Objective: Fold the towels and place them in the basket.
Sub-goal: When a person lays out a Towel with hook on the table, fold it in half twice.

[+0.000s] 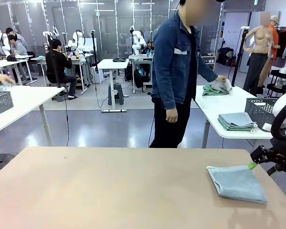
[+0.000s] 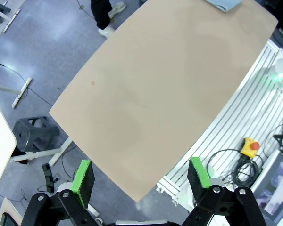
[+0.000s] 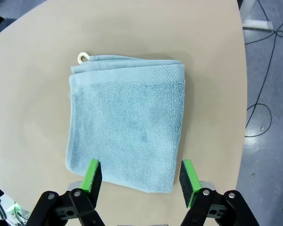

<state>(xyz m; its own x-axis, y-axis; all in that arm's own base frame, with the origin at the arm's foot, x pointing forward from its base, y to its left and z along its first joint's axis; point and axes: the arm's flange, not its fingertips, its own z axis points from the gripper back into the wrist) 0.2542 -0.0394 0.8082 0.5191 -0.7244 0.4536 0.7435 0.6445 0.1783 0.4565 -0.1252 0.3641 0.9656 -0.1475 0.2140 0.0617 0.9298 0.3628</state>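
Pale blue towel (image 3: 127, 122), folded square, lies flat on the tan table (image 2: 146, 94), robot's right side. There is a cream hang loop (image 3: 84, 58) at one corner. Right gripper (image 3: 139, 173) is over the towel's nearest edge, jaws spread, nothing pinched. Left gripper (image 2: 140, 170) is spread wide above the table's edge, empty. Dark mesh basket (image 1: 262, 110) sits on a white side table (image 1: 214, 107) beside stacked folded towels (image 1: 237, 121).

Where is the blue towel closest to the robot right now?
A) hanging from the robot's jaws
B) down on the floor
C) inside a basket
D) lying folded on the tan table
D: the blue towel lies folded flat on the tan table, and nothing is gripping it.
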